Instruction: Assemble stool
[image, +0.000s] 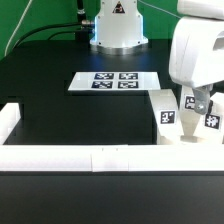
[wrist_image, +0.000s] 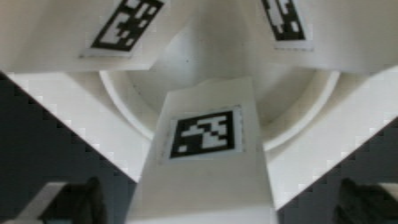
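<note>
A black tabletop (image: 60, 100) fills the scene, fenced along its near edge and the exterior view's left by long white border rails (image: 90, 157), with the flat marker board (image: 115, 82) lying toward the back and the robot's white base beyond it.

The stool parts sit bunched at the exterior view's right, against the near rail. There, upright tagged leg blocks (image: 165, 113) stand close together, partly hidden behind the arm's white housing. In the wrist view three blocks fan out over the round seat (wrist_image: 134, 95), whose curved rim shows pale between them; whether the legs are seated in its holes or only leaning cannot be told. The middle leg (wrist_image: 205, 135) slants down the picture, its tagged side facing the camera.

The tool (wrist_image: 210, 200) hangs directly above these parts with its two dark fingers (wrist_image: 71, 200) spread wide apart, one on either side of the middle leg, holding nothing.

The step in hand looks like taking hold of that middle leg. To do it well, the tool should come down squarely so both fingers clear the leg's flat sides evenly, without nudging the two neighbouring legs, which stand very near. Closing low enough on the block for a firm hold, yet short of the seat, would keep the leg from twisting as it is gripped.
</note>
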